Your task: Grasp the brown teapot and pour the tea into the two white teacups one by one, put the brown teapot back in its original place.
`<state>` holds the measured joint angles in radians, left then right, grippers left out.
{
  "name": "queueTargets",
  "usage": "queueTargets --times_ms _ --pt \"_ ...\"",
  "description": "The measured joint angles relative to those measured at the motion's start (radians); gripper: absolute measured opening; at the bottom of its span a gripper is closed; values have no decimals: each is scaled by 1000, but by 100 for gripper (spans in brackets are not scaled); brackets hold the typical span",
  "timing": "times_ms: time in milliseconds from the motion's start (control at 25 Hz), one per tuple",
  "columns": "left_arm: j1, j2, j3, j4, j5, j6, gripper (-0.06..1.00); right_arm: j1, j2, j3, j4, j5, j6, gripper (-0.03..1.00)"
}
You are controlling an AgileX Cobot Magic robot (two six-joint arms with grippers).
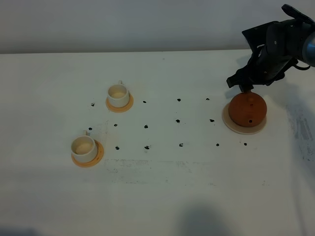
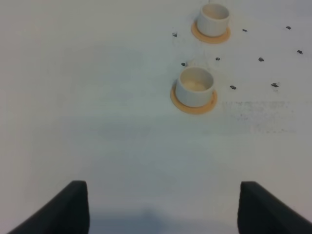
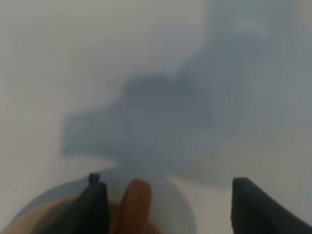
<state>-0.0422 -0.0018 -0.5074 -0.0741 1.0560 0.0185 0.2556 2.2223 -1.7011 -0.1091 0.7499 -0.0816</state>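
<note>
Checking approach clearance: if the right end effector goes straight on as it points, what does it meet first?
Likely the teapot: its handle sits between the open fingers of the right end effector, close to one. Depth is unclear; the coaster lies beyond.

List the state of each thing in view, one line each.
brown teapot, upright on beige coaster, lid on, not lifted.
far teacup, upright on orange saucer.
near teacup, upright on orange saucer.
right hand, open around the teapot handle.
left hand, open, empty.
</note>
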Motion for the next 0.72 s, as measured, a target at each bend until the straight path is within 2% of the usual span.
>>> queueTargets --times_ms 720 --pt "0 0 0 0 0 0 61 0 0 0 -84 12 42 56"
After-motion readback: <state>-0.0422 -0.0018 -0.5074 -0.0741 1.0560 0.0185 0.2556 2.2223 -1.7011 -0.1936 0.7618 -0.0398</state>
